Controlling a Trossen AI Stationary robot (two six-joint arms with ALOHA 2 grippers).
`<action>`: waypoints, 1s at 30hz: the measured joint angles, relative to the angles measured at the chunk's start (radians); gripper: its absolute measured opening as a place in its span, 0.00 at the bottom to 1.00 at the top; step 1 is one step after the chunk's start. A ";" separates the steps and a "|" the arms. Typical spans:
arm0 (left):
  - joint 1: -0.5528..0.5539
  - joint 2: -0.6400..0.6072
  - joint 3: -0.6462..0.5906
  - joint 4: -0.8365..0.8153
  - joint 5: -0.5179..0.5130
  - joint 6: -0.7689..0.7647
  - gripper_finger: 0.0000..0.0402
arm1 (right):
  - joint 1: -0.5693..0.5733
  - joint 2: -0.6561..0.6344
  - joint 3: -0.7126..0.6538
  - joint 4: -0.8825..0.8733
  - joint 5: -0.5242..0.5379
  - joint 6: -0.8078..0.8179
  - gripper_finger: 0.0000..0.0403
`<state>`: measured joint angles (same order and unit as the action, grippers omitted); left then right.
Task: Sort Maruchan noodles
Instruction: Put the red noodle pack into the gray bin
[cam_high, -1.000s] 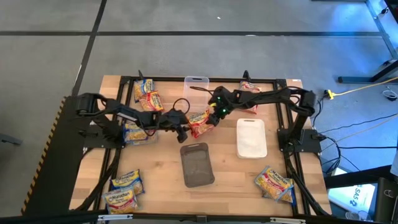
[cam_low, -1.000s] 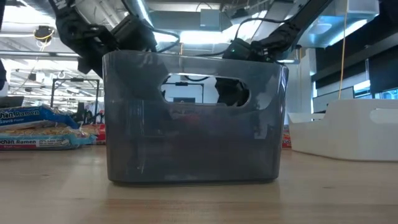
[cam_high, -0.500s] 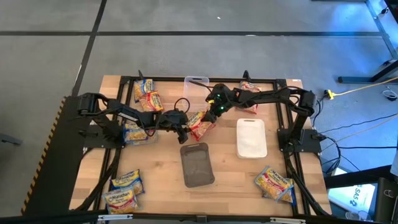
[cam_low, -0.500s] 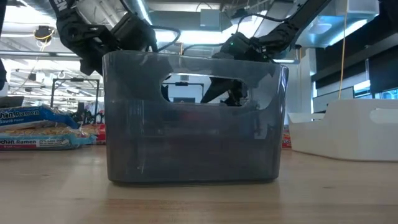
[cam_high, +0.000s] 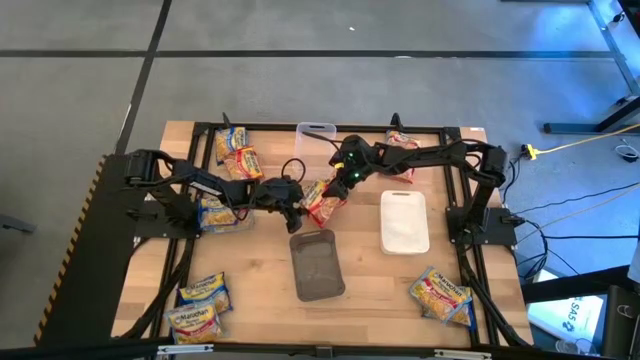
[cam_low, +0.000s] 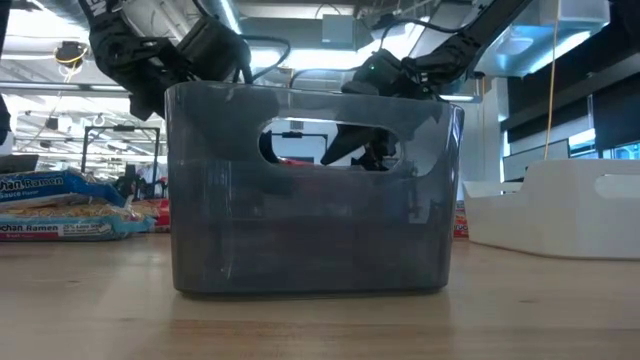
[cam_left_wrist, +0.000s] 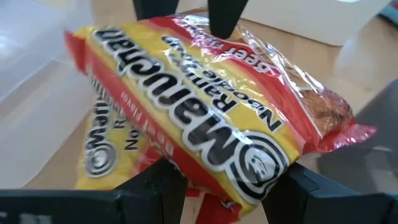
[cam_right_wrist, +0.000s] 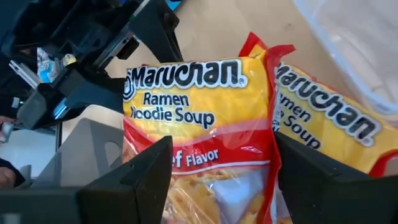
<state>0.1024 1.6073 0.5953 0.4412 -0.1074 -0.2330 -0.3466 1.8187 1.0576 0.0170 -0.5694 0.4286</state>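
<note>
1. Red-and-yellow beef-flavour Maruchan packet (cam_high: 322, 201) sits at the centre of the high view, just above the grey container (cam_high: 317, 264), with both grippers on it.
2. Left gripper (cam_high: 297, 208) comes in from the frame's left; its fingers (cam_left_wrist: 155, 186) are clamped on one edge of the packet (cam_left_wrist: 205, 124).
3. Right gripper (cam_high: 338, 192) comes in from the upper right; its fingers (cam_right_wrist: 149, 168) are clamped on the opposite edge (cam_right_wrist: 199, 137).
4. A second red packet (cam_right_wrist: 329, 124) lies partly under the held one.
5. Other packets (cam_high: 238, 150) lie at upper left; more (cam_high: 196, 305) lie at lower left and lower right (cam_high: 443, 295) of the wooden table (cam_high: 380, 280).
6. White container (cam_high: 404, 221) sits right of centre.
</note>
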 joint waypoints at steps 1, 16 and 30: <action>0.000 0.000 0.000 -0.003 -0.010 0.000 0.41 | 0.000 0.000 0.000 0.000 0.005 -0.009 0.59; 0.006 0.000 0.002 -0.040 -0.046 -0.045 0.41 | 0.002 -0.002 0.002 -0.117 0.156 -0.049 0.71; 0.005 0.000 0.002 -0.067 0.004 -0.045 0.41 | -0.038 -0.002 0.002 -0.169 0.132 -0.064 0.85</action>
<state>0.1070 1.6073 0.5968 0.3740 -0.1036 -0.2783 -0.3850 1.8172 1.0595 -0.1524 -0.4370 0.3645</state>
